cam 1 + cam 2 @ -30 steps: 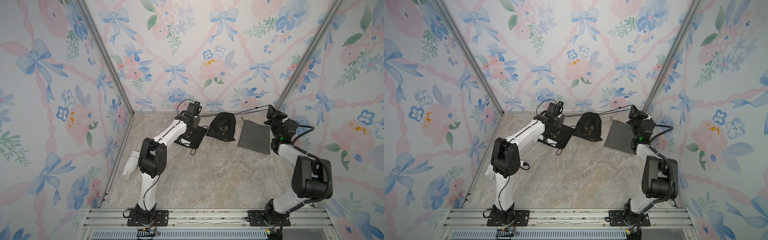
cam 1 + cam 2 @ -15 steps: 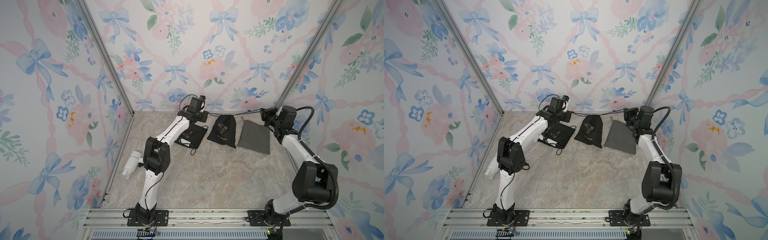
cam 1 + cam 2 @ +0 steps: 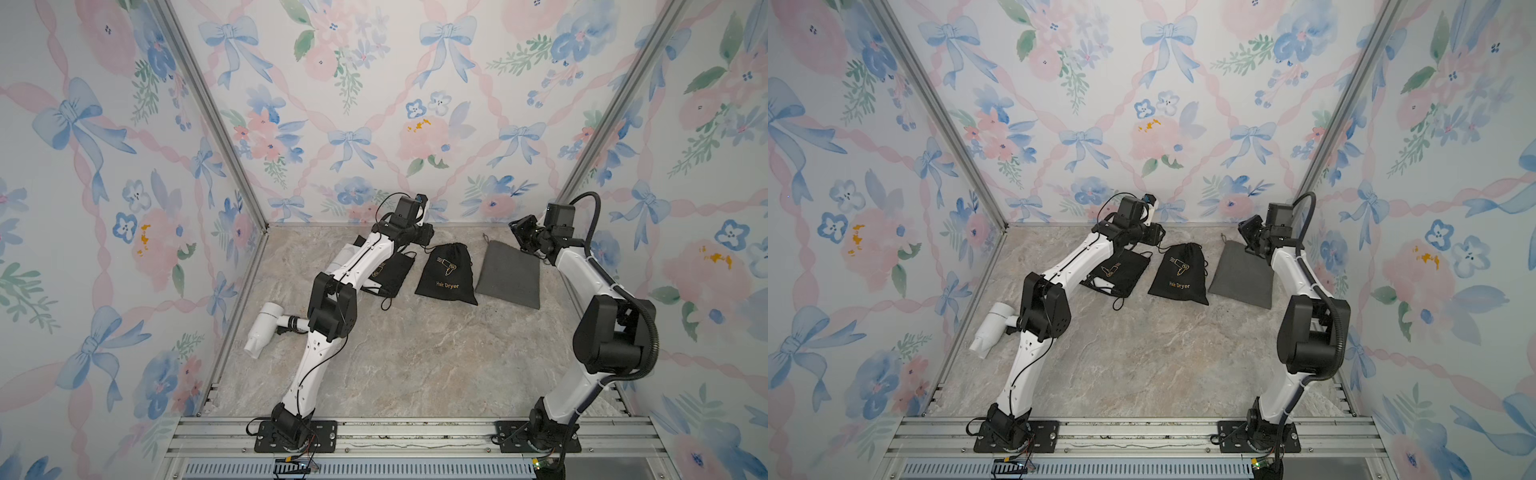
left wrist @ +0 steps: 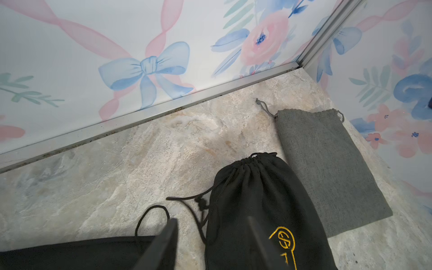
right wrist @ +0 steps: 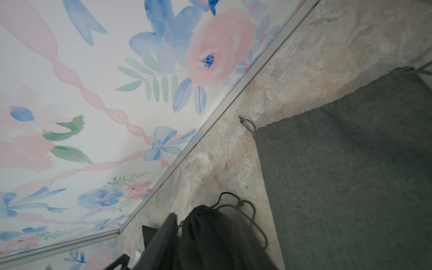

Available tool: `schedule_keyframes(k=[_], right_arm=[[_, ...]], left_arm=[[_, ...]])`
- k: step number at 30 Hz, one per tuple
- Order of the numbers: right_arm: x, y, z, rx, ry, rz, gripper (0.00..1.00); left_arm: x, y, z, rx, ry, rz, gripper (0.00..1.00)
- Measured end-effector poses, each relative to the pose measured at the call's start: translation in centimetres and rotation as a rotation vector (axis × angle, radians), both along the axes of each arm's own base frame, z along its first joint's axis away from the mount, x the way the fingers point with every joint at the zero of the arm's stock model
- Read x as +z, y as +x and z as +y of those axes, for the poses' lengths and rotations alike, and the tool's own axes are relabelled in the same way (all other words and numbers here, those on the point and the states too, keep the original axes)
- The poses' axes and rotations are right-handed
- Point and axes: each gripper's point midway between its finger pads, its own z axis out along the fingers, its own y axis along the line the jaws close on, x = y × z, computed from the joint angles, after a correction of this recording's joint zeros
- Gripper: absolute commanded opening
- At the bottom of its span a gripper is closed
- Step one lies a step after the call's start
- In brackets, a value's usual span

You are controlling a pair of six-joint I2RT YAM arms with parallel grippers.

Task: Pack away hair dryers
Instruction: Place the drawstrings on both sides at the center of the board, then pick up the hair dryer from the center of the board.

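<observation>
A white hair dryer [image 3: 266, 328] [image 3: 990, 332] lies by the left wall, partly behind my left arm's elbow. A bulging black pouch [image 3: 448, 274] [image 3: 1179, 272] lettered "Hair Dryer" lies at the back, its mouth cinched and its cords slack on the floor. My left gripper [image 3: 428, 239] [image 4: 211, 236] hovers open just left of the pouch's mouth, nothing between its fingers. On the other side my right gripper [image 3: 524, 235] [image 5: 208, 224] is raised over the grey pouch's top, open and empty. Only one of its fingers [image 5: 168, 229] shows clearly in the right wrist view.
A flat black pouch [image 3: 390, 272] [image 3: 1121, 270] lies under my left forearm, with a white piece [image 3: 1102, 284] at its near edge. A flat grey pouch [image 3: 509, 274] [image 4: 327, 163] lies right of the cinched one. Walls close in at the back and sides.
Both grippers were shut on the black pouch's drawstrings and pulling them taut. Both have since opened and let go, and the cords now lie slack. The right gripper has come down and slightly leftward.
</observation>
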Motion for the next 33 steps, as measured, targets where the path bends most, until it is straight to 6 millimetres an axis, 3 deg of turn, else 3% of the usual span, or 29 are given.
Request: schedule_keyframes(k=[2, 6, 12, 16, 21, 24, 29, 33], right_arm=[[0.1, -0.3, 0.1, 0.022, -0.057, 0.004, 0.87], [1.9, -1.7, 2.1, 0.096, -0.195, -0.029, 0.93], [4.3, -7.6, 8.0, 0.236, -0.367, -0.109, 0.94], [4.5, -10.3, 13.1, 0.379, -0.448, -0.188, 0.93], [2.5, -12.7, 20.7, 0.597, -0.509, -0.251, 0.92], [1.4, -13.6, 24.8, 0.716, -0.550, -0.273, 0.92], [-0.8, -14.7, 33.5, 0.951, -0.625, -0.317, 0.91], [-2.6, -16.8, 40.0, 1.120, -0.664, -0.357, 0.91]], left_arm=[[0.5, 0.2, 0.2, 0.004, -0.005, -0.008, 0.98], [0.9, 0.2, 2.1, 0.023, -0.004, 0.002, 0.98], [1.5, -2.3, 8.7, 0.108, 0.035, 0.060, 0.98], [3.7, -4.7, 12.8, 0.169, 0.031, 0.057, 0.98], [5.4, -7.7, 19.3, 0.302, -0.005, 0.066, 0.98], [3.7, -9.5, 22.8, 0.391, -0.009, 0.111, 0.98], [-0.2, -13.2, 26.1, 0.481, -0.001, 0.214, 0.98], [-0.5, -15.8, 30.0, 0.584, -0.034, 0.226, 0.98]])
